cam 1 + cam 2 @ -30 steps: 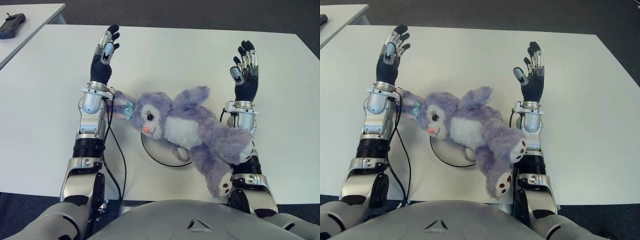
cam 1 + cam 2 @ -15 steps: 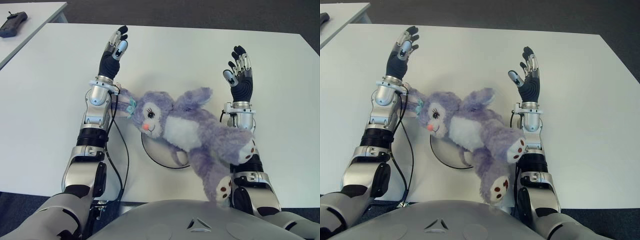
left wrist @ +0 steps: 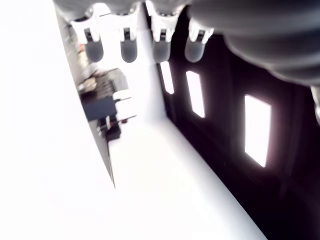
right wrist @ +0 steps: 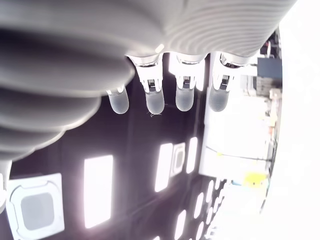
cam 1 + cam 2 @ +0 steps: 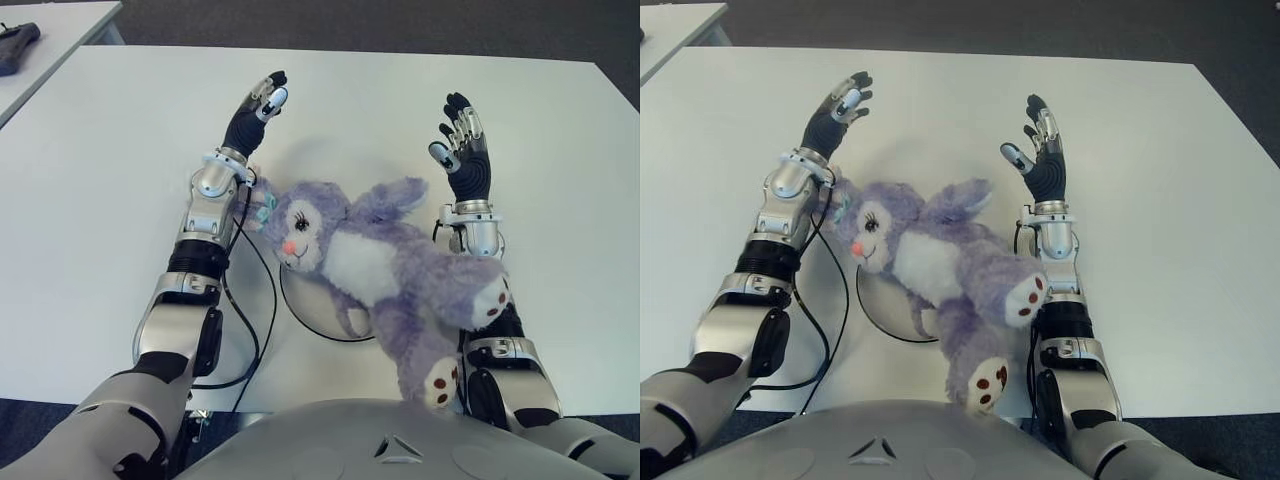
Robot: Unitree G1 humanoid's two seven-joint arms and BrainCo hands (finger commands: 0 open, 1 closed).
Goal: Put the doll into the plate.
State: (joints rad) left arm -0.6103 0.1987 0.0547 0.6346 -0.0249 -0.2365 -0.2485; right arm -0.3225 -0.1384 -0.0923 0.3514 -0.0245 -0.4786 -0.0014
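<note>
Black-palmed and spread wide, our left hand (image 5: pixel 252 112) and right hand (image 5: pixel 462 150) both hold nothing. Between our forearms lies the doll (image 5: pixel 375 265), its long axis slanting from head by our left wrist to feet at our right forearm, torso over the plate (image 5: pixel 300 305), legs hanging past it.

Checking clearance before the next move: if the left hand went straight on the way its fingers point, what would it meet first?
Nothing that shows: the left hand points away over bare table, and the way looks free, though its height is unclear.
</note>
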